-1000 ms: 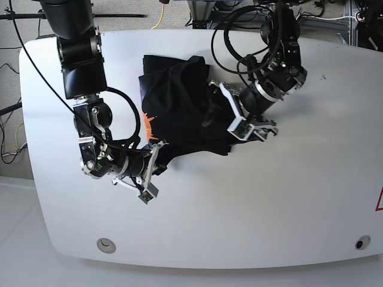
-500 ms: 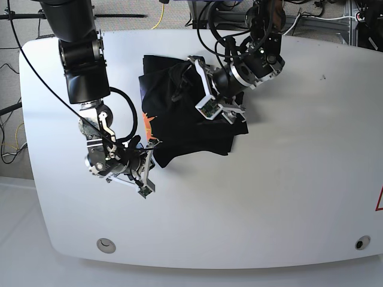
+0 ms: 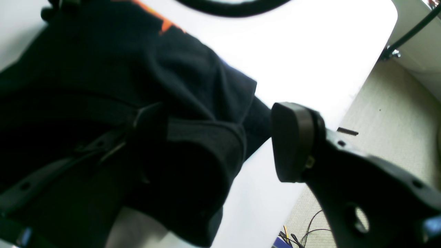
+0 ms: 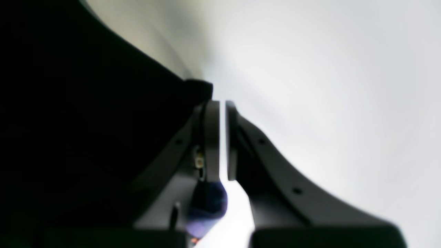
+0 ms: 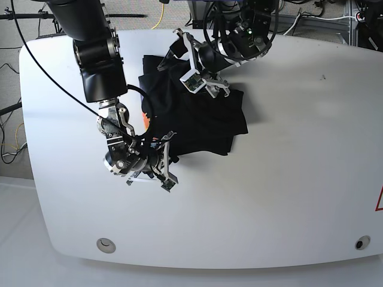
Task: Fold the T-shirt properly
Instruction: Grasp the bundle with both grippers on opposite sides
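Meanwhile the left pincer (image 5: 194,66) gapes over the T-shirt (image 5: 203,119); the right pincer (image 5: 168,160) is clenched.

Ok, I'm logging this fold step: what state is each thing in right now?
T-shirt: bunched in a partly folded heap on the table.
Left gripper: open, over the shirt, holding nothing.
Right gripper: shut at the shirt's near edge; any cloth pinched can't be seen.

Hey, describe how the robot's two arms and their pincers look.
Both arms are black with looping black cables. The left pincer and right pincer have pale grey finger frames; up close, the fingers look dark, with flat pads and round holes.
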